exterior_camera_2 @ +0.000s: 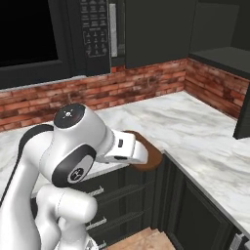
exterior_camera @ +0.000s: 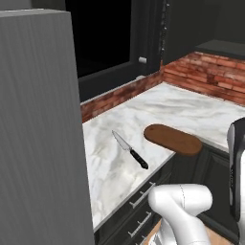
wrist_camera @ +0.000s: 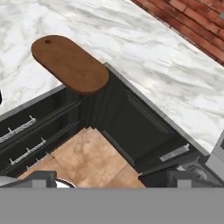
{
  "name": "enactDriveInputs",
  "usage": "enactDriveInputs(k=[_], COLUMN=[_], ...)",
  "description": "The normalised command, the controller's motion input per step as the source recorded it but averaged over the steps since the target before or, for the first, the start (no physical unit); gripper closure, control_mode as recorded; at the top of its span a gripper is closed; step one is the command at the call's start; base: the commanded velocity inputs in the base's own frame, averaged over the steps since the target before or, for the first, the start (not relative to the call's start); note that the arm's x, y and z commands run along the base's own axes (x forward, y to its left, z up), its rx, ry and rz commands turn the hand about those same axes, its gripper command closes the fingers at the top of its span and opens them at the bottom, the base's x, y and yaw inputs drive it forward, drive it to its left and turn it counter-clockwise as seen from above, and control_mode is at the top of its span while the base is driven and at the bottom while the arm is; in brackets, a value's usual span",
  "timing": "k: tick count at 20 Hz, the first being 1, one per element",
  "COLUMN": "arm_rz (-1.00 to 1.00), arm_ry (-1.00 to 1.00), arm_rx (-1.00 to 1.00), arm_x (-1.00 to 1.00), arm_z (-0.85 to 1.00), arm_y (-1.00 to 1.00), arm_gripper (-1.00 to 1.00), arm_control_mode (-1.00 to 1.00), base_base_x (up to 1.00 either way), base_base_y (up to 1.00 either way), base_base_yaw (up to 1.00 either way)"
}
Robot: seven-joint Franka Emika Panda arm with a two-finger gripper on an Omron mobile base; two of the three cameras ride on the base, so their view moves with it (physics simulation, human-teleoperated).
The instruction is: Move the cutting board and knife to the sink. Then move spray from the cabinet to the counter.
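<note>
knife (exterior_camera: 130,150) left of cutting board (exterior_camera: 172,139) — both on counter (exterior_camera: 191,107)

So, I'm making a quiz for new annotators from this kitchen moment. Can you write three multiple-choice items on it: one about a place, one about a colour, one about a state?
1. Where does the knife lie?
A. on the cutting board
B. on the counter beside the board
C. in a drawer

2. What colour is the knife's handle?
A. black
B. red
C. white

3. How does the cutting board sit?
A. wholly on the counter
B. upright against the bricks
C. flat, one end jutting past the counter edge

Answers: 1 B, bare marble separates knife and board. 2 A, the handle is dark below a silver blade. 3 C, the hand view shows its rounded end over the dark cabinet fronts.
</note>
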Motion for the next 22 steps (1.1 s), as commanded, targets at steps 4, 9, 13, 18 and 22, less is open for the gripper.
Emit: enactDriveInputs(k=[4,9,13,18,22], arm_rz=[-0.19,-0.23,-0.21,-0.14,-0.14], arm_ry=[-0.01,-0.09,-0.04,-0.01,0.0], arm_rx=[0.08,0.17,0.28,0.39,0.37], arm_x=[0.0,0.0,0.0,-0.1,-0.01], arm_z=[-0.18,-0.38,-0.39,-0.09,-0.07], arm_y=[0.02,0.06,0.0,0.0,0.0], arm_gripper=[-1.0,-1.0,-1.0,-1.0,-1.0], arm_control_mode=[-1.0,-1.0,-1.0,-1.0,-1.0], base_base_x=[0.0,0.0,0.0,0.0,0.0], base_base_y=[0.0,0.0,0.0,0.0,0.0], base_base_yaw=[0.0,0.0,0.0,0.0,0.0])
